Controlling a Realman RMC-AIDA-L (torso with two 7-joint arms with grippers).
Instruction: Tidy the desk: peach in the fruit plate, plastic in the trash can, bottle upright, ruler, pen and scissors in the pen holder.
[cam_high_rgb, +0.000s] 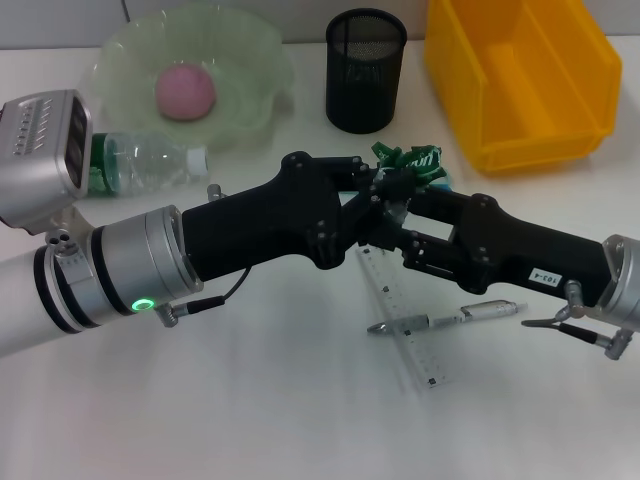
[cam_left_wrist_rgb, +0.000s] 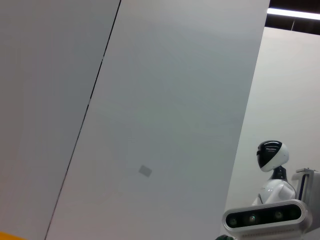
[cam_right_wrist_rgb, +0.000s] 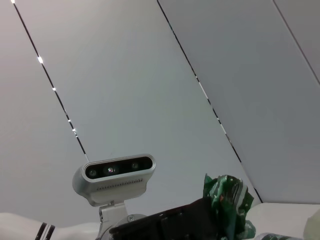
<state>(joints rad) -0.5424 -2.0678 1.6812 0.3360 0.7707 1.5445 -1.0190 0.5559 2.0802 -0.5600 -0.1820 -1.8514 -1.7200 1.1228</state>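
The peach (cam_high_rgb: 184, 92) sits inside the fruit plate (cam_high_rgb: 250, 60), upper left of the frame. The bottle (cam_high_rgb: 150, 163) lies on its side just below the plate. Pen holder (cam_high_rgb: 365, 70) and trash can (cam_high_rgb: 520, 75) show nothing inside. Crumpled green plastic (cam_high_rgb: 410, 163) sits at centre where the left hand (cam_high_rgb: 385, 185) and right hand (cam_high_rgb: 400, 215) meet; the left grips it, grip of the right cannot be told. Ruler (cam_high_rgb: 405, 320) and pen (cam_high_rgb: 450, 319) lie crossed on the surface (cam_high_rgb: 280, 400).

From my head view, the fruit plate (cam_high_rgb: 120, 90) sits at eleven o'clock with the peach (cam_high_rgb: 184, 93) in it. The pen holder (cam_high_rgb: 365, 70) stands at twelve, the trash can (cam_high_rgb: 520, 85) at one. The bottle (cam_high_rgb: 150, 163) lies before the plate. The pen (cam_high_rgb: 450, 319) lies across the ruler (cam_high_rgb: 405, 325) at five.
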